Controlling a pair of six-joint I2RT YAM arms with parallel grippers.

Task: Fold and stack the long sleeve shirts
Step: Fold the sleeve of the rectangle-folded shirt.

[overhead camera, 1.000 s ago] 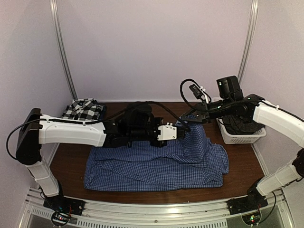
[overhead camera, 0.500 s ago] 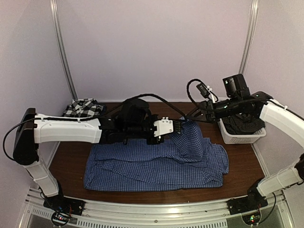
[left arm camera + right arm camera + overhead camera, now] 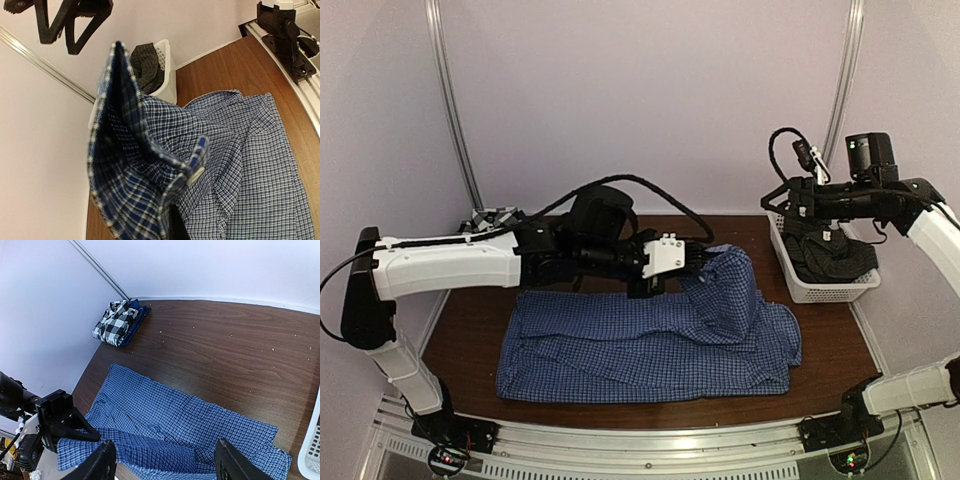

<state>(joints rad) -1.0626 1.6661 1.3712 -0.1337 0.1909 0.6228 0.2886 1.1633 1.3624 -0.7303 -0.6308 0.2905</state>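
Observation:
A blue fine-check shirt (image 3: pixel 650 345) lies spread across the table. My left gripper (image 3: pixel 703 258) is shut on a raised fold of it near the right back corner, so the cloth hangs in a peak (image 3: pixel 140 165) that covers the jaws in the left wrist view. High at the right, above the basket, my right gripper (image 3: pixel 790 196) is open and holds nothing; its fingers (image 3: pixel 102 462) frame the blue shirt (image 3: pixel 175 420) far below. At the back left corner a folded black-and-white plaid shirt (image 3: pixel 115 322) rests on a navy one (image 3: pixel 138 319). Another dark shirt (image 3: pixel 832 255) lies in the basket.
A white plastic basket (image 3: pixel 820 290) stands at the table's right edge, next to the side wall. Metal frame posts (image 3: pixel 448 100) rise at the back corners. The left arm (image 3: pixel 450 265) spans the table's back half and hides most of the plaid stack in the top view.
My right gripper let go of the blue shirt, opened, and rose back to the right over the basket. The left gripper carried its fold slightly rightward and higher.

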